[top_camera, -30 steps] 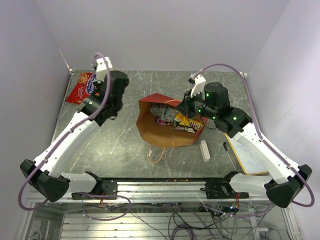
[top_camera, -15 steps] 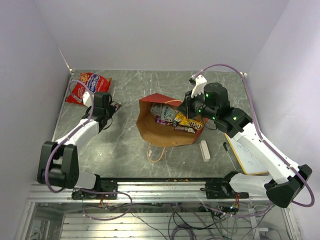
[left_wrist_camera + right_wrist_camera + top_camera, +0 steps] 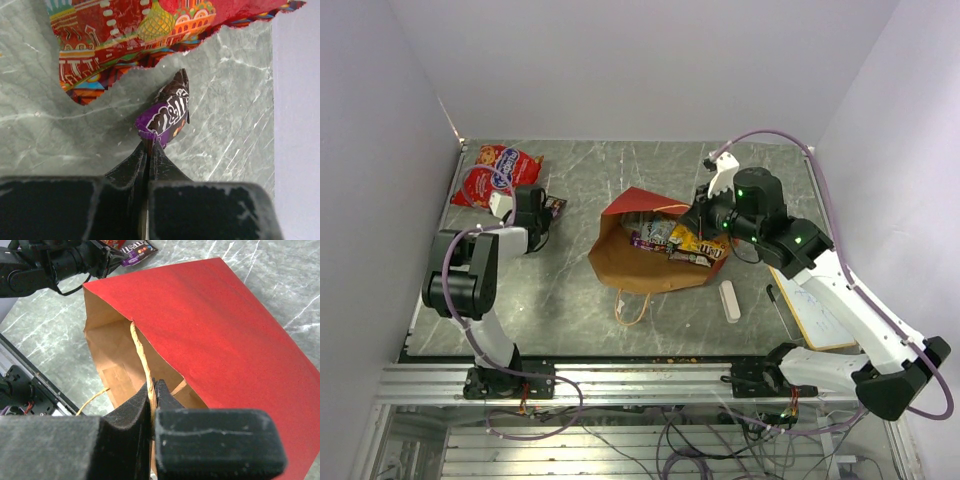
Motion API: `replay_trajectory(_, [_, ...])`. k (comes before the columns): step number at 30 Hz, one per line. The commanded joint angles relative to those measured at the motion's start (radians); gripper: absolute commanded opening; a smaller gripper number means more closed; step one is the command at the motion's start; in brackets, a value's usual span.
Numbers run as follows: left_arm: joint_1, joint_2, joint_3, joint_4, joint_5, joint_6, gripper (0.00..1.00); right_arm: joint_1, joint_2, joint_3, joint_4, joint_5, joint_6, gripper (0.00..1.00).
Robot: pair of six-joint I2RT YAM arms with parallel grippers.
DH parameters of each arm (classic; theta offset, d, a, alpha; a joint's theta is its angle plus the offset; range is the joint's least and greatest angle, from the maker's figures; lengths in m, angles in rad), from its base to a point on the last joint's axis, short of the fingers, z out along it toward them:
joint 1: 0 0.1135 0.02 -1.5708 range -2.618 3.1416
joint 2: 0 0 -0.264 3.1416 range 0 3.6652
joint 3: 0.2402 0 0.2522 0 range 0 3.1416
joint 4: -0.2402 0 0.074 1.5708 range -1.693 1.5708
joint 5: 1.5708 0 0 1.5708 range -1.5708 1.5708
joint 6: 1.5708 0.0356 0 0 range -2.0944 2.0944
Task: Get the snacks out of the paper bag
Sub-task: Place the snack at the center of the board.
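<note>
The red paper bag (image 3: 620, 262) lies on its side mid-table with its brown inside showing, and several snack packets (image 3: 676, 240) sit in its mouth. My right gripper (image 3: 696, 216) is shut on a tan loop handle (image 3: 142, 357) of the bag (image 3: 210, 315). My left gripper (image 3: 149, 148) is shut on the end of a dark purple candy pack (image 3: 163, 117), low over the table at the left (image 3: 556, 207). The red-orange chip bag (image 3: 495, 172) lies just beyond it, and it also shows in the left wrist view (image 3: 130, 35).
A white oblong eraser (image 3: 729, 300), a pen (image 3: 778, 306) and a small whiteboard (image 3: 816, 312) lie right of the bag. The second handle (image 3: 632, 306) trails toward the near edge. Walls close in at the left, back and right.
The left arm has folded down and back toward its base, with the purple pack in it beside the chip bag. The right gripper has pulled the handle slightly, shifting the bag's mouth.
</note>
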Motion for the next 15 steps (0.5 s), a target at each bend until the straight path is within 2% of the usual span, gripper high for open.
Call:
replay_trajectory(1, [0.032,0.014,0.042,0.053,0.071,-0.022,0.12,0.002,-0.033,0.013,-0.017,-0.013,-0.007,0.0])
replay_trajectory(3, [0.04,-0.009,0.046,-0.014,0.102,-0.013,0.24,0.001,-0.04,0.007,-0.019,-0.02,-0.01,0.0])
replay_trajectory(6, [0.042,-0.08,0.044,-0.149,0.106,0.01,0.52,0.001,-0.052,-0.002,-0.012,-0.023,-0.015,0.0])
replay_trajectory(11, [0.045,-0.272,0.033,-0.359,0.157,0.078,0.84,0.001,-0.065,-0.028,0.01,-0.042,-0.029,0.0])
replay_trajectory(12, [0.043,-0.315,0.028,-0.397,0.176,0.086,0.87,0.001,-0.068,-0.033,0.012,-0.046,-0.032,0.0])
replay_trajectory(15, [0.028,-0.46,-0.012,-0.516,0.214,0.069,0.85,0.002,-0.061,-0.044,0.022,-0.072,-0.032,0.0])
